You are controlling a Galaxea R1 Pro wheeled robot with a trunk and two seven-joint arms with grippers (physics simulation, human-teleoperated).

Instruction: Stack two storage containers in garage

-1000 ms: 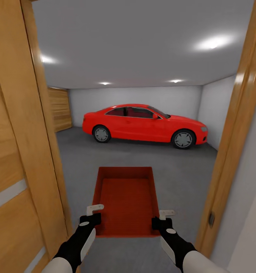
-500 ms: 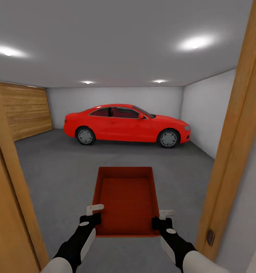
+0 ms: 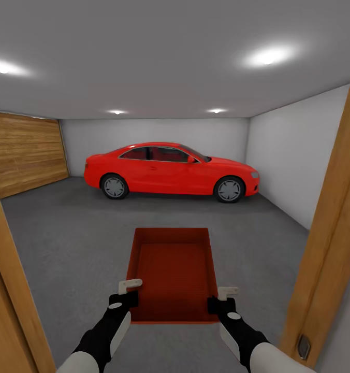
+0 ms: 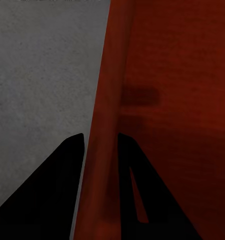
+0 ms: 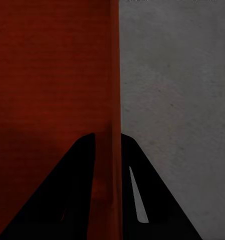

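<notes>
robot is standing in a doorway between light wooden door frames (image 3: pixel 327 248), facing into a bare garage with white-grey walls (image 3: pixel 294 160). open-topped orange-red rectangular storage container (image 3: pixel 172 272) is being held out in front of the trunk, level, above the dark grey matte floor (image 3: pixel 66 233), its long axis pointing into the room. left gripper (image 3: pixel 127 291) is pinching the container's left long wall near the near corner; in the left wrist view the thin red wall (image 4: pixel 105 150) is sitting between the two dark fingers (image 4: pixel 57 185), which are closed against it. right gripper (image 3: pixel 220 297) is gripping the right long wall in the same manner; the right wrist view is showing the wall edge (image 5: pixel 115 125) clamped between its fingers (image 5: pixel 147 195), with grey floor beside it. red car (image 3: pixel 170 171) is parked side-on across the far end, well apart from the container. wooden slatted door (image 3: pixel 22 150) is lining the left wall. ceiling lights (image 3: pixel 268 56) are glowing overhead.
</notes>
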